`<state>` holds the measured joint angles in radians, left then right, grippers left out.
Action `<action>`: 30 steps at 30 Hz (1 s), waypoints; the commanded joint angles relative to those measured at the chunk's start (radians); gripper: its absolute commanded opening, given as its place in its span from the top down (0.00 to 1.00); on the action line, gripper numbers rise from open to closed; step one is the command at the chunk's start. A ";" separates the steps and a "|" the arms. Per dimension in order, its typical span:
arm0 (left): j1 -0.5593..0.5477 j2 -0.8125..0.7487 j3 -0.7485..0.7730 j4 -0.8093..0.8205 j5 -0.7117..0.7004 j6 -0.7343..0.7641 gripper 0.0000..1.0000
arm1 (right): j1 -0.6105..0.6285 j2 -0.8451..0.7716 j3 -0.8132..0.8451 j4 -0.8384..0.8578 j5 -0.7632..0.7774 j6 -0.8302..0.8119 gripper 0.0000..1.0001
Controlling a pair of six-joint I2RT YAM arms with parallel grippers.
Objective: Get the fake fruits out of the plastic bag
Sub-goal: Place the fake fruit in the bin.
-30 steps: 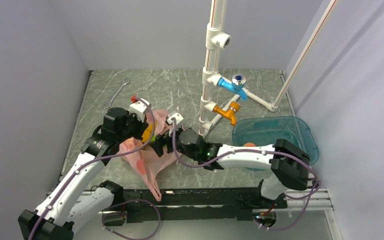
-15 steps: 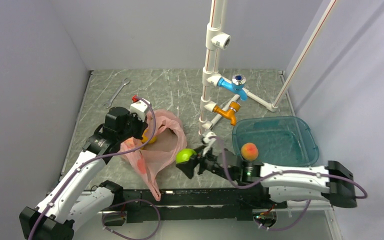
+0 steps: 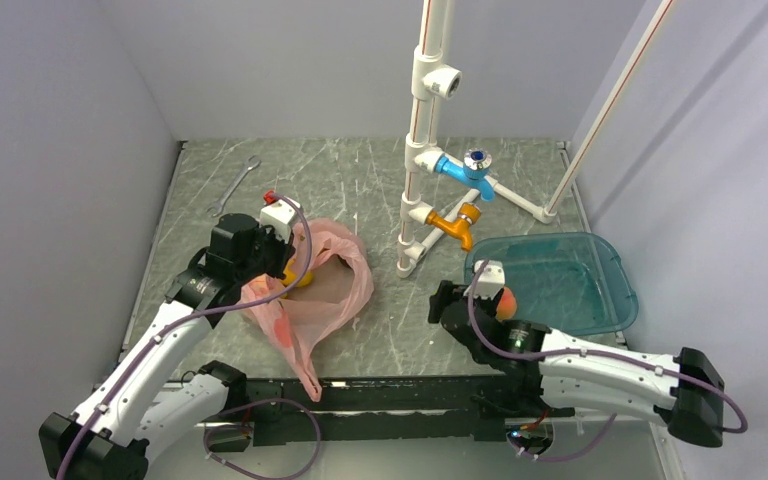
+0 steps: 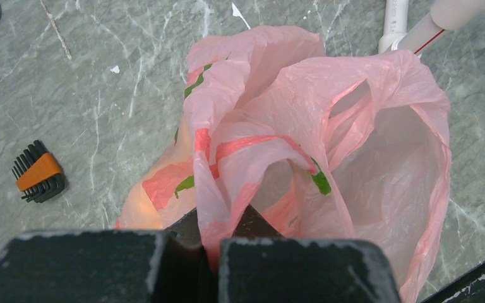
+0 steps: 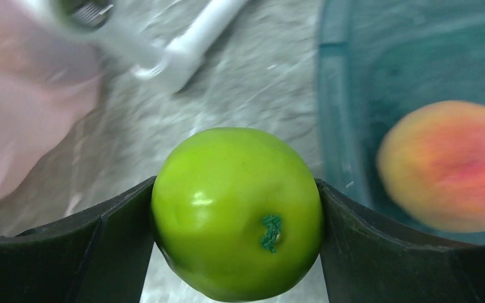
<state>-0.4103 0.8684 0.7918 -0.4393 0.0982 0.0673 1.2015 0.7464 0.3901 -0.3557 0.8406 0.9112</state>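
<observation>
- The left jaws are shut tight on a fold of the plastic bag [image 4: 328, 145], at 6 o'clock in the left wrist view. I think this holds the bag's mouth up and wide, so the fruit is easy to reach.
- The bag lies at 9 o'clock on the surface [image 3: 380, 330]. A yellow fruit [image 3: 298, 277] peeks out from inside it.
- The right jaws hug the green apple [image 5: 227, 189], one on each side. The apple is out of the bag.
- The teal tub [image 3: 560, 242] sits at 2 o'clock from the apple, with the peach [image 5: 451, 167] inside. The apple hangs just outside the tub's rim.
- There is open surface between the bag and the tub. The pipe stand [image 3: 415, 200] is at 12 o'clock of that gap. The wrench [image 3: 233, 186] lies well apart, at 11 o'clock.
</observation>
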 commanded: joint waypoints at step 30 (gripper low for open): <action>-0.004 -0.004 0.037 -0.004 -0.018 0.006 1.00 | -0.756 -0.047 0.117 -0.213 -0.031 0.041 0.84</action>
<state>-0.4103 0.8680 0.7918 -0.4393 0.0818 0.0673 0.5282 0.7189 0.5205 -0.6659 0.9257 1.0409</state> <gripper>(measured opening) 0.010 0.830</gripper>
